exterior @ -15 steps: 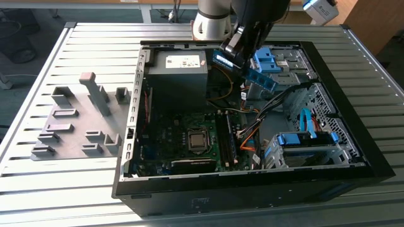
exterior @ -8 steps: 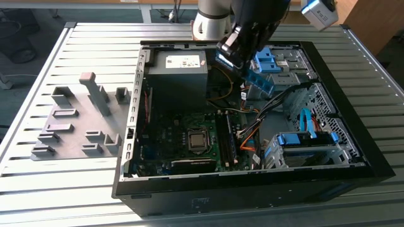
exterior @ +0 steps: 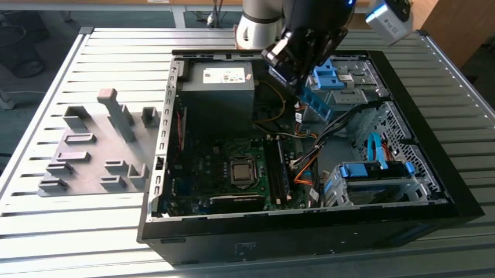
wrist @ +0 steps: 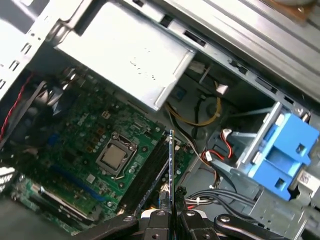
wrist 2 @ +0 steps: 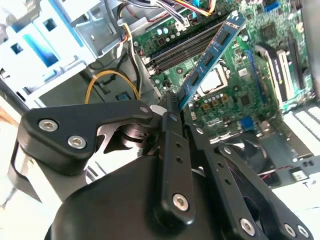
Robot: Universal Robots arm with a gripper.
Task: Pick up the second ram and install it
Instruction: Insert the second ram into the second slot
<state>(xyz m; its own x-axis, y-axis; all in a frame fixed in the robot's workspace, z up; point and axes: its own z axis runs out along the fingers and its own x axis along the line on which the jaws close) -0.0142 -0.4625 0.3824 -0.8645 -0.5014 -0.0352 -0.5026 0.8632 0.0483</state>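
The second ram (wrist 2: 212,55) is a thin blue-green board with dark chips, and my gripper (wrist 2: 172,109) is shut on one end of it. It hangs in the air above the motherboard (wrist 2: 250,75), tilted, over the dark memory slots (wrist 2: 187,45). In the first wrist view the second ram (wrist: 171,165) shows edge-on between the fingers of the gripper (wrist: 170,214), beside the memory slots (wrist: 150,175). From the exterior view the gripper (exterior: 300,81) hovers over the open computer case (exterior: 433,174), with the second ram (exterior: 316,101) sticking out below it, well above the memory slots (exterior: 277,168).
A grey power supply (exterior: 217,87) fills the case's far corner. Blue drive cages (exterior: 371,174) and loose cables (exterior: 309,156) lie to the exterior view's right of the slots. The processor socket (exterior: 242,171) sits beside them. A grey fixture plate (exterior: 93,153) with blocks lies outside the case.
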